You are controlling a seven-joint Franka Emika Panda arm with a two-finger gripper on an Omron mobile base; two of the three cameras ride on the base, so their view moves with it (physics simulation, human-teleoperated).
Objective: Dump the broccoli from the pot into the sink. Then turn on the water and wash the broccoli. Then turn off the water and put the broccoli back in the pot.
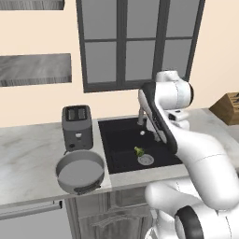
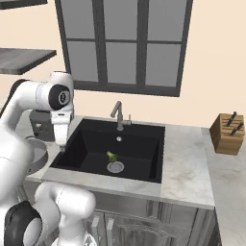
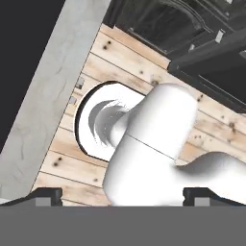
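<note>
Left base view shows the small green broccoli floret (image 1: 138, 151) lying on the floor of the large black rectangular sink (image 1: 109, 140), just beside the round silver drain (image 1: 145, 160). The wide, shallow grey metal pot (image 1: 80, 171) stands empty on the marble desk (image 1: 28, 158), in front of the boxy dark toaster (image 1: 77, 127). No water runs from the slim grey faucet (image 2: 117, 115). From the hand camera, the tool (image 3: 123, 194) stands spread wide, holding nothing. That floret looks light, slightly springy and likely slippery once wet; I'd pinch its paler stem gently, not the crumbly crown.
</note>
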